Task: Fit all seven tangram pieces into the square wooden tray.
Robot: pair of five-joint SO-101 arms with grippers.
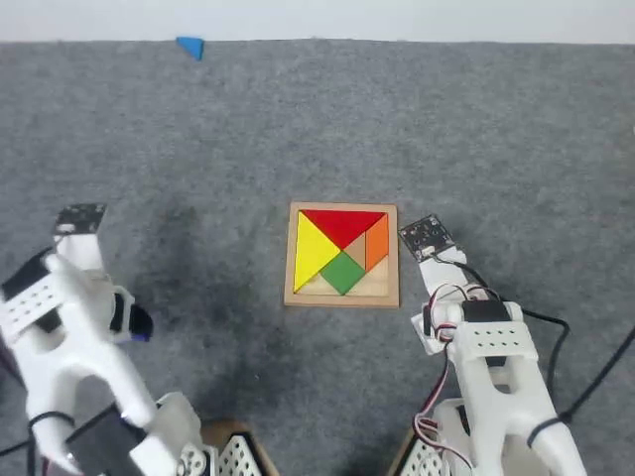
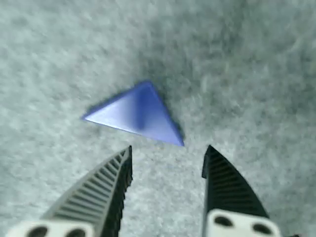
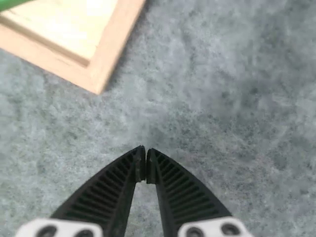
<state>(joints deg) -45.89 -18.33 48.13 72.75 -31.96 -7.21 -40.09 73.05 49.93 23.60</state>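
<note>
The square wooden tray (image 1: 342,299) lies mid-table. It holds a red triangle (image 1: 342,224), a yellow triangle (image 1: 312,250), a green square (image 1: 343,271) and an orange piece (image 1: 377,244); bare wood shows along its near side. A blue triangle (image 2: 136,114) lies flat on the carpet. My left gripper (image 2: 168,153) is open just short of it, touching nothing. In the high view this triangle (image 1: 140,323) peeks out beside the left arm (image 1: 69,327). My right gripper (image 3: 146,165) is shut and empty over the carpet, off a tray corner (image 3: 106,64).
A light blue piece (image 1: 190,46) lies at the far edge of the grey carpet (image 1: 496,129). The right arm (image 1: 486,337) stands just right of the tray. Open carpet stretches between the left arm and the tray.
</note>
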